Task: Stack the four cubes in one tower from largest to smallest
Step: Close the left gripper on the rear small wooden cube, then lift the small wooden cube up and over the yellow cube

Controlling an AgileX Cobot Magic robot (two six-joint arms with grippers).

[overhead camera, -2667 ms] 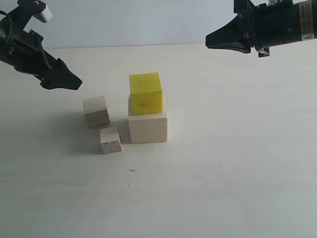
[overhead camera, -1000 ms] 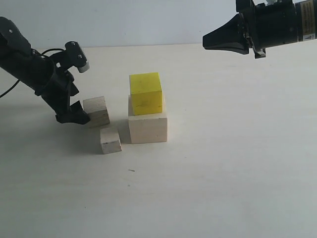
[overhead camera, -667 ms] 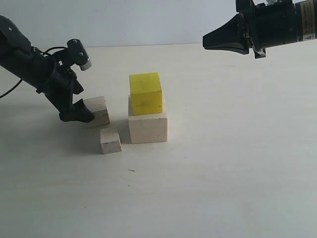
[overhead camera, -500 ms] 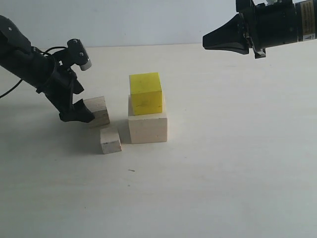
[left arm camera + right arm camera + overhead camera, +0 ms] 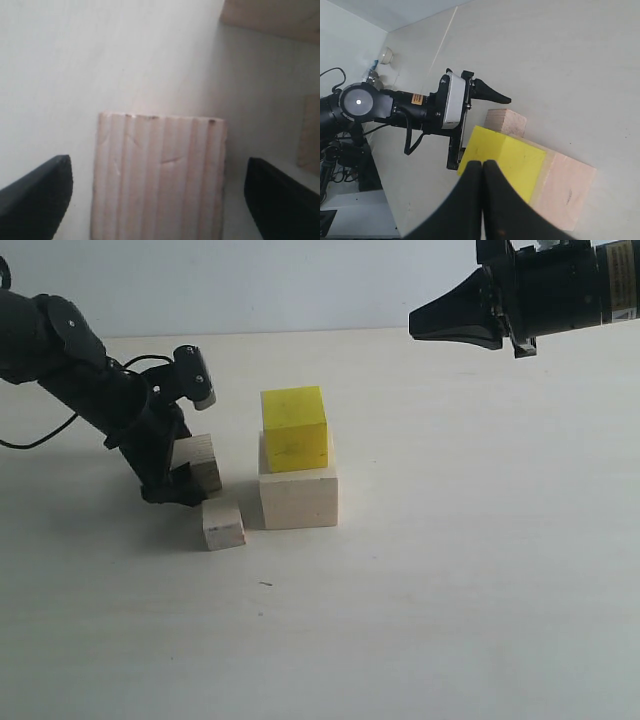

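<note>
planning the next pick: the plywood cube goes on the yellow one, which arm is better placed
Left. The left gripper is open and down at the layered plywood cube, with a finger on either side of it in the wrist view. The right gripper is shut and held up, far from that cube.

No legible text, number or brand in any view. Just two stickers, both too small and blurred to read. First, a pale sticker with a yellow patch on the black right arm, beyond the far right corner of the worktop. Second, an orange-and-yellow sticker with dark specks of print on the black left arm, over the worktop's left edge.
</note>
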